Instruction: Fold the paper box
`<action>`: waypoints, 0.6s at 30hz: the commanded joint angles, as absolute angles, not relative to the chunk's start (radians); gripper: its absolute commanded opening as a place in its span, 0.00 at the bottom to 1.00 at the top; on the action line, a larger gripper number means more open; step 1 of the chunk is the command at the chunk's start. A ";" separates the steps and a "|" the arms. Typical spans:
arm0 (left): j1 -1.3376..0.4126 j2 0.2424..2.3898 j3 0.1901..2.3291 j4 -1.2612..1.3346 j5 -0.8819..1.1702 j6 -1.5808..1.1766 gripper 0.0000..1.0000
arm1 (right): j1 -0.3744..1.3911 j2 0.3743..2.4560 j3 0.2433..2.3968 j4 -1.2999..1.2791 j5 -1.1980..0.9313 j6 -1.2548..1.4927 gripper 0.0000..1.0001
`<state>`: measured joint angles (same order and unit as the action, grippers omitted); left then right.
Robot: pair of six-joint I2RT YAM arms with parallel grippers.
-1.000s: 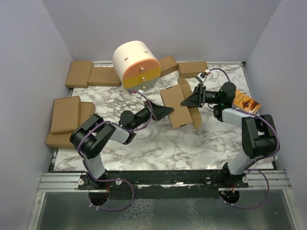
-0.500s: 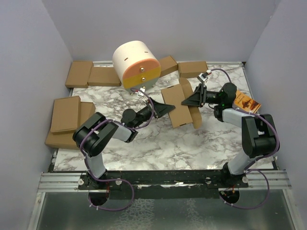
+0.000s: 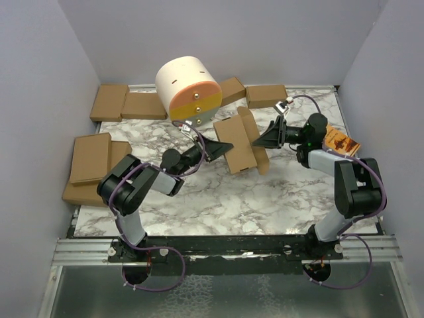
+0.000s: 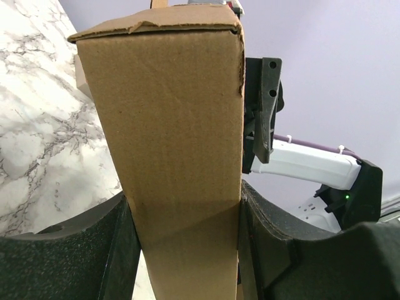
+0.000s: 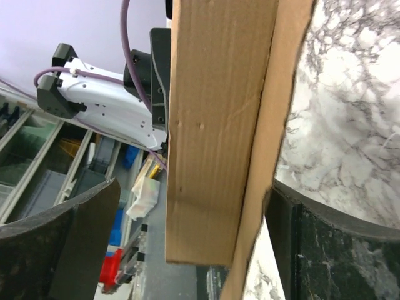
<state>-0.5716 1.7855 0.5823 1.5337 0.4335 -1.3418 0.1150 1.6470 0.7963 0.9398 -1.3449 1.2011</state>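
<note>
The paper box [image 3: 238, 140] is a small flat brown cardboard box with a loose flap on its right edge, tilted at mid-table. My left gripper [image 3: 221, 147] is shut on its left end. In the left wrist view both black fingers [image 4: 119, 240] press the sides of the paper box [image 4: 175, 125]. My right gripper [image 3: 263, 140] stands open at the right end. In the right wrist view the paper box [image 5: 215, 125] sits between its jaws, with a wide gap to the left finger [image 5: 87, 225], and the flap edge lies against the right finger [image 5: 319, 237].
A large white and orange cylinder [image 3: 188, 89] stands at the back. Ready-made brown boxes lie along the back edge [image 3: 126, 103] [image 3: 265, 95] and in a stack at the left [image 3: 91, 159]. An orange booklet [image 3: 339, 141] lies beside the right arm.
My left gripper closed on the box and carried it a little back and to the left. My right gripper opened and let go of the box's right end.
</note>
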 commanded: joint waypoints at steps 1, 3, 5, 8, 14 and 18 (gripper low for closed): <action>-0.527 1.736 0.560 1.785 0.505 -1.392 0.34 | 0.060 1.615 0.829 0.932 -1.401 1.105 0.97; -0.504 1.732 0.555 1.785 0.533 -1.418 0.34 | 0.031 1.610 0.830 0.912 -1.423 1.052 1.00; -0.482 1.726 0.546 1.785 0.560 -1.441 0.33 | -0.001 1.605 0.831 0.880 -1.448 0.992 1.00; -0.451 1.716 0.528 1.785 0.594 -1.478 0.33 | -0.042 1.595 0.862 0.753 -1.526 0.794 1.00; -0.395 1.720 0.499 1.784 0.691 -1.552 0.32 | -0.054 1.544 1.205 -0.684 -1.406 -0.901 1.00; -0.378 1.721 0.484 1.784 0.724 -1.567 0.32 | -0.055 1.531 1.223 -0.994 -1.338 -1.479 1.00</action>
<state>-0.3931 1.7466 0.4988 1.5341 0.6453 -1.5269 -0.0624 1.5749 1.1946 -0.2466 -1.4220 -0.4046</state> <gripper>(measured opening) 0.544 0.994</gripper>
